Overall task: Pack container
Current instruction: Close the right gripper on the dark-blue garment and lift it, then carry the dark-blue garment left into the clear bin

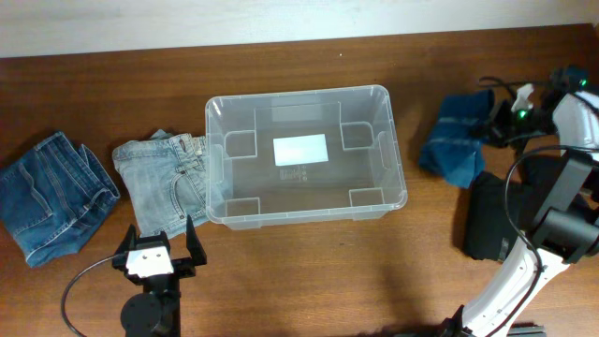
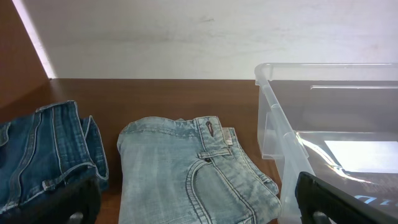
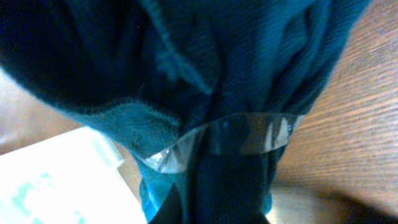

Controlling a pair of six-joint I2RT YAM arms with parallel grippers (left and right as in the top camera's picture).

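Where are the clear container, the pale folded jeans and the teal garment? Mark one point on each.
container (image 1: 245, 174): overhead view, bare left half of its base.
pale jeans (image 1: 165, 183): overhead view, middle of the folded pile.
teal garment (image 1: 457, 144): overhead view, middle of the bunched cloth.

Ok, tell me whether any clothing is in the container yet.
No. The container shows only its bare base and white label; the light jeans lie outside it.
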